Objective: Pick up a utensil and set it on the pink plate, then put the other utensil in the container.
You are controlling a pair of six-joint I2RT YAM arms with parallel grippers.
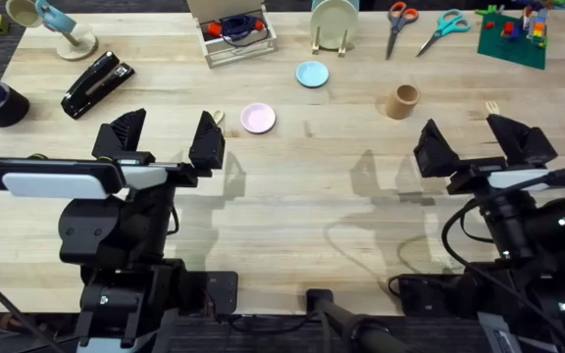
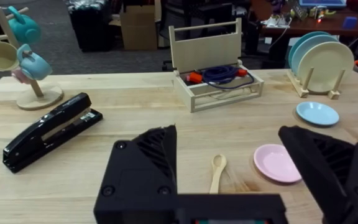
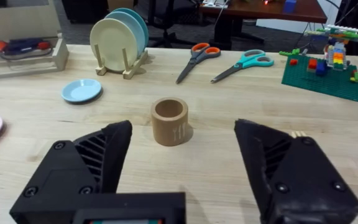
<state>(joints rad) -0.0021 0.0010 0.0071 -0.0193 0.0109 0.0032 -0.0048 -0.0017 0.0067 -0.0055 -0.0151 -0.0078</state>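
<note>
1. Spoon [image 2: 217, 172], the rounded-end wooden utensil, lies flat on the table [image 1: 292, 196] just beside the pink plate [image 1: 258, 119], on the side toward the stapler [image 1: 97, 84]; in the left wrist view it sits between the left gripper's fingers, apart from both.
2. Pink plate rests bare on the wood, with nothing on it; the light blue plate [image 1: 312, 74] lies near it, farther from the arms.
3. Brown cup [image 1: 401, 100] stands upright, well apart from the pink plate on the side toward the scissors [image 1: 400, 25].
4. Wooden fork [image 1: 493, 108] lies on the far side of the cup from the pink plate; only its tined tip peeks out past the right gripper's finger.
5. Left gripper [image 1: 165, 137] hangs just short of the pink plate, jaws spread wide and holding nothing.
6. Right gripper [image 1: 474, 142] hangs near the cup, on the arms' side of it, jaws also wide apart and empty.
</note>
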